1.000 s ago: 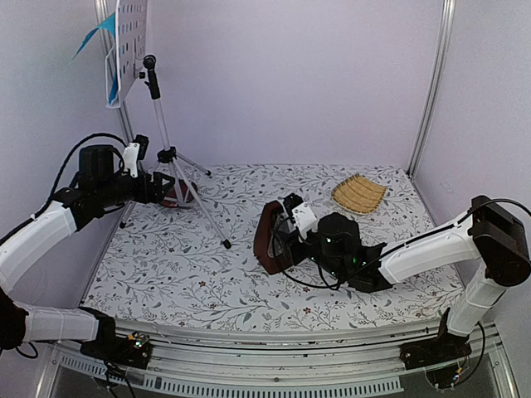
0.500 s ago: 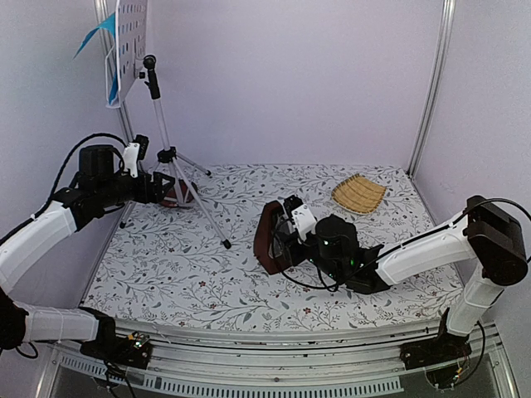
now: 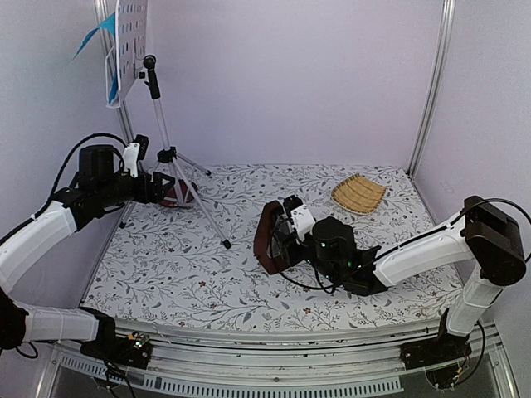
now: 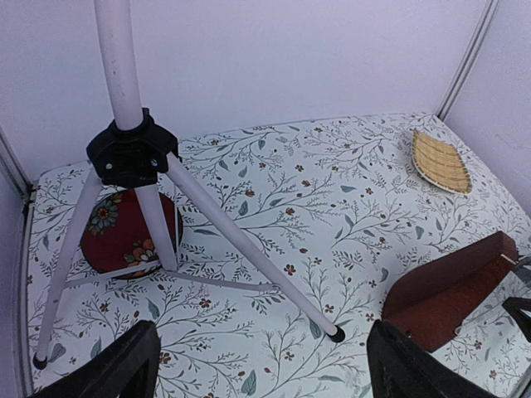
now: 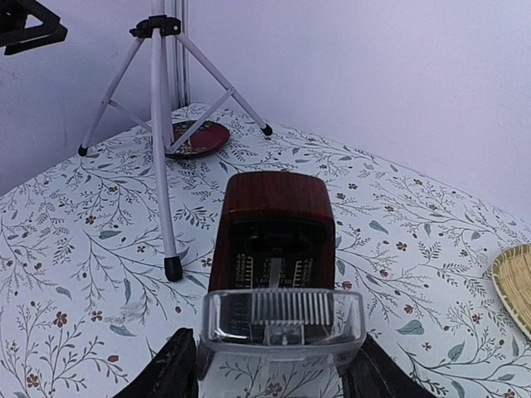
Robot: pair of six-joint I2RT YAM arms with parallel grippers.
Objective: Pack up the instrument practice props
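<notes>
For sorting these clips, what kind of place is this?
Probably a robot test booth: plain walls on metal posts, a left arm and right arm at a cloth-covered table, staged music stand and metronome.

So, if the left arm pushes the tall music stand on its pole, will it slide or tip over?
Probably tip: the music stand carries its desk and sheets high on a thin pole. The black foot caps look rubbery, so sliding seems unlikely. Slim legs suggest little weight.

One each: stand [image 3: 162, 124], metronome [image 3: 265, 236], bowl [image 4: 124, 236], tray [image 3: 358, 194]
</notes>
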